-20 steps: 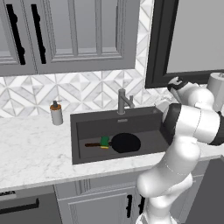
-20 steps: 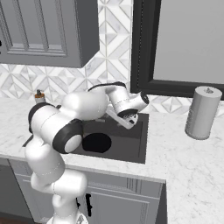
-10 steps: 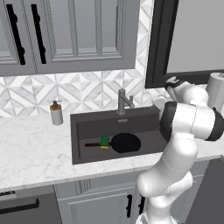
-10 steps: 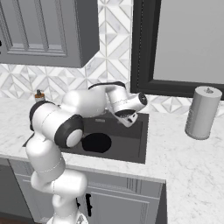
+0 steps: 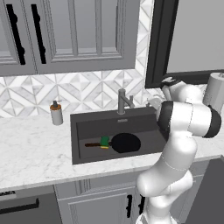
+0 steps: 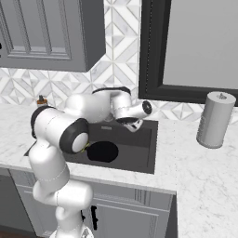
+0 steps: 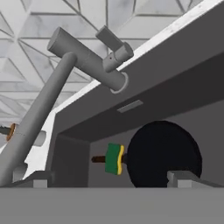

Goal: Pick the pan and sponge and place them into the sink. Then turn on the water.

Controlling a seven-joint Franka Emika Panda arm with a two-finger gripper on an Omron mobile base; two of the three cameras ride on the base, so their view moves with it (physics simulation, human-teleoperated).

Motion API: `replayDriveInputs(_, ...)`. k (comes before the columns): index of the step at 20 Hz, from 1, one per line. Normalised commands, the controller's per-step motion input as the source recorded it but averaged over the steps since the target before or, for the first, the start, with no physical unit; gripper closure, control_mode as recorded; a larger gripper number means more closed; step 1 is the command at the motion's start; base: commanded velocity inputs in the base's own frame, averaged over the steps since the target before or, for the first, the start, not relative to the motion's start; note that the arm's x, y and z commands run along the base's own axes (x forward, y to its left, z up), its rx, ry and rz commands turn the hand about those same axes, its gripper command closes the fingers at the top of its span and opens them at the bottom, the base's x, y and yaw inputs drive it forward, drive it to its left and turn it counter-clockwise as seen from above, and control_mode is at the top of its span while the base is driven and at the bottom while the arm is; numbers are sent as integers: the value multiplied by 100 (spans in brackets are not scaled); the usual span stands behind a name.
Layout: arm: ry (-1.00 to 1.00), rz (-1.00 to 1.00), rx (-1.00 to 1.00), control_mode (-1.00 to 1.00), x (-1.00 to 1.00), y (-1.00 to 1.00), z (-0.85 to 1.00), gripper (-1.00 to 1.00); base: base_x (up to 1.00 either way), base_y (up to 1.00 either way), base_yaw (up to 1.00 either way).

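**Pan and sponge in basin; my hand free near the faucet**

Worktop (image 5: 35,153): white marble, carries the sink (image 5: 87,127), a dark grey basin. Pan (image 5: 126,142) lies flat on the basin floor, its handle running toward the basin's left wall. Sponge (image 5: 104,141) rests on that handle, green face up, just beside the pan's rim. Faucet (image 5: 123,101) stands at the back edge. My hand (image 6: 134,125) hangs over the basin's back right part, fingers spread wide, gripping nothing. Soap bottle (image 5: 56,113) stands on the worktop, left of the sink.
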Motion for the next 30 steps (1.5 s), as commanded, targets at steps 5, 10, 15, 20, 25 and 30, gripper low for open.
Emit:
replayDriveInputs(5, -2, 0, 0, -100, 28, 2, 0, -100, 0, 0, 0)
replayDriveInputs(10, -1, 0, 0, -100, 28, 4, 0, -100, 0, 0, 0)
replayDriveInputs(15, -5, 0, 0, -100, 28, 15, 0, -100, 0, 0, 0)
replayDriveInputs(20, -2, 0, 0, -100, 35, 8, -5, -100, 0, 0, 0)
replayDriveInputs(25, -5, 0, 0, -100, 26, 12, -8, -100, 0, 0, 0)
replayDriveInputs(30, -4, 0, 0, -100, 24, 12, -10, -100, 0, 0, 0)
